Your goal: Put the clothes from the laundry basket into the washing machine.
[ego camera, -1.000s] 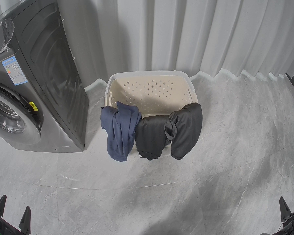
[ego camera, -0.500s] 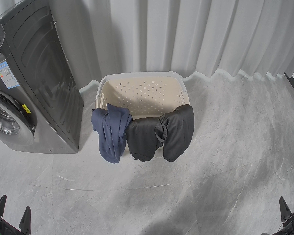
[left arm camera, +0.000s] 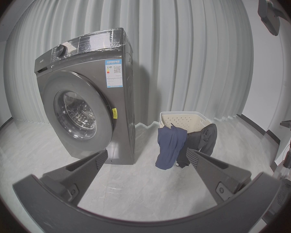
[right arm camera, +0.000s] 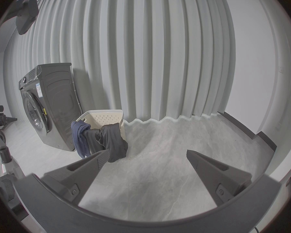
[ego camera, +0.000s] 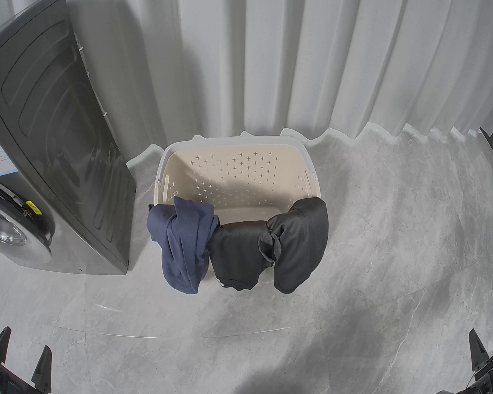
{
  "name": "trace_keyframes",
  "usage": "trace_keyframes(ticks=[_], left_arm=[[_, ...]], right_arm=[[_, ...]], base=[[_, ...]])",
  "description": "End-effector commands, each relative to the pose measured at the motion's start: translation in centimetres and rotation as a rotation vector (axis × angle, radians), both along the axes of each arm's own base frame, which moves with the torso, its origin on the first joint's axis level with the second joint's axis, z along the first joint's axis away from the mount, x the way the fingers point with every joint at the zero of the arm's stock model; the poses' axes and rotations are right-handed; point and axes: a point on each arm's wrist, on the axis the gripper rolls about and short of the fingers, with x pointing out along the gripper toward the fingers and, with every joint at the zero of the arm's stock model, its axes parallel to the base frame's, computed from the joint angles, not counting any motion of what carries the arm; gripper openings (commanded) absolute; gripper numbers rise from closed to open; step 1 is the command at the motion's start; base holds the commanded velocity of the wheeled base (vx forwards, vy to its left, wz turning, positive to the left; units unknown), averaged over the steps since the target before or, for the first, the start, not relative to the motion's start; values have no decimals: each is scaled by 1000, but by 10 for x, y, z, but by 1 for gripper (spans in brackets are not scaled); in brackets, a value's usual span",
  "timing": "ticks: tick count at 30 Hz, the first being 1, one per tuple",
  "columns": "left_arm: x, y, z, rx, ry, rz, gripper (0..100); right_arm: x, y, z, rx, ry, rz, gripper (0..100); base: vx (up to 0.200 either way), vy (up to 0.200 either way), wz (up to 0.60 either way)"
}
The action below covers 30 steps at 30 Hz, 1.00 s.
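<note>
Both grippers empty and low; clothes hang off the basket's near rim.

Nearest us, the left gripper (left arm camera: 146, 152) and right gripper (right arm camera: 147, 152) sit with fingers spread wide, nothing in them, well apart from the load. Past the floor (ego camera: 323, 329), three pieces drape over the near rim of the laundry basket (ego camera: 230, 139): a blue garment (ego camera: 183, 247) on the left, a dark grey garment (ego camera: 238, 258) touching it in the middle, and a black garment (ego camera: 298, 242) overlapping the grey one on the right. We judge all three soft, light and limp, so they will sag, trail and maybe drag a neighbour along. We'd pinch the bunched fold at the rim, not the loose hem. The washing machine (ego camera: 55, 138) stands just left of the basket, and its door (left arm camera: 76, 114) looks ajar. The curtain (ego camera: 312, 56) is behind.
</note>
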Motion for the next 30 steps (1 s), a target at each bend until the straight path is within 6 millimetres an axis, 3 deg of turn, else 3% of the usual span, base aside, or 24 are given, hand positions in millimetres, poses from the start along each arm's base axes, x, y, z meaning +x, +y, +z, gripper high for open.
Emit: trace_keyframes(ticks=[1,27,28,30], left_arm=[[0,0,-5,0,1,1,100],[0,0,-5,0,1,-1,100],[0,0,-5,0,3,-1,100],[0,0,-5,0,3,-1,100]], right_arm=[[0,0,-5,-1,3,5,100],[0,0,-5,5,0,-14,100],[0,0,-1,-2,-25,-8,100],[-9,0,26,-2,-135,-14,100]], base=[[0,0,0],[23,0,0],[0,0,0],[0,0,0]])
